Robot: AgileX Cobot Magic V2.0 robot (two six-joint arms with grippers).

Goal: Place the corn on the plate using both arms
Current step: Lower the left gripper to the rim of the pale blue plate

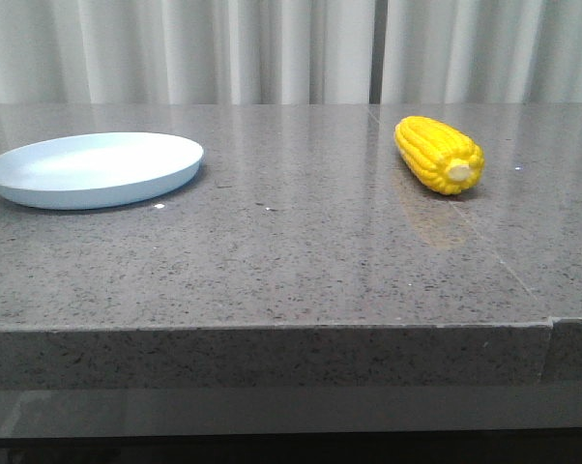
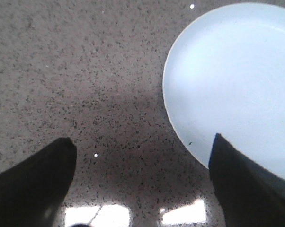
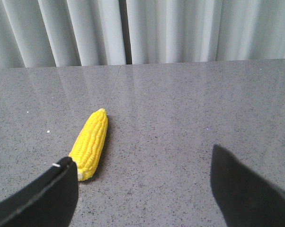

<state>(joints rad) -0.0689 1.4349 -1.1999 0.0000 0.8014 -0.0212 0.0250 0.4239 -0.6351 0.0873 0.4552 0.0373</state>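
The yellow corn (image 1: 438, 154) lies on the grey stone table at the right, its pale cut end toward the front. The pale blue plate (image 1: 93, 168) sits empty at the left. Neither gripper shows in the front view. In the left wrist view, my left gripper (image 2: 141, 151) is open and empty over bare table, with the plate (image 2: 232, 80) beside one finger (image 2: 237, 179). In the right wrist view, my right gripper (image 3: 141, 163) is open and empty, and the corn (image 3: 90, 143) lies just ahead of one finger (image 3: 43, 198).
The table's front edge (image 1: 272, 327) runs across the front view, with a seam (image 1: 550, 333) at the right. Pale curtains (image 1: 291, 48) hang behind the table. Bare speckled stone lies between plate and corn.
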